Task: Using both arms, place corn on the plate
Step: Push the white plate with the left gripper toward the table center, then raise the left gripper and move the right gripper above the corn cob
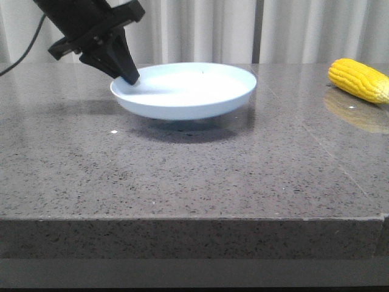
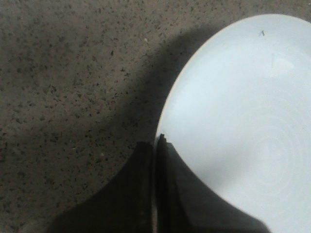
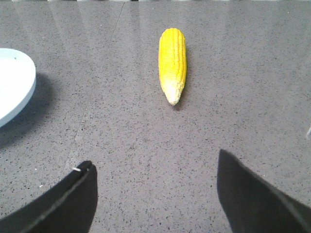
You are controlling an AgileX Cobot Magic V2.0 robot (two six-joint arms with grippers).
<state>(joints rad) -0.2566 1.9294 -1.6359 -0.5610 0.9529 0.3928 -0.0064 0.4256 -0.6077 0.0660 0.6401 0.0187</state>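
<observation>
The pale blue-white plate (image 1: pixel 188 91) is in the front view at the back middle of the table, held slightly off the surface with a shadow under it. My left gripper (image 1: pixel 129 76) is shut on the plate's left rim; in the left wrist view the plate (image 2: pixel 243 121) fills one side and the gripper (image 2: pixel 156 141) pinches its edge. The yellow corn (image 1: pixel 358 79) lies on the table at the far right. In the right wrist view the corn (image 3: pixel 173 65) lies ahead of my right gripper (image 3: pixel 155 160), pale tip towards it; the gripper is open, empty and well short of it.
The dark speckled stone table (image 1: pixel 182 182) has its front edge close to the camera. Pale curtains hang behind it. The plate's edge (image 3: pixel 14 82) shows at one side of the right wrist view, apart from the corn.
</observation>
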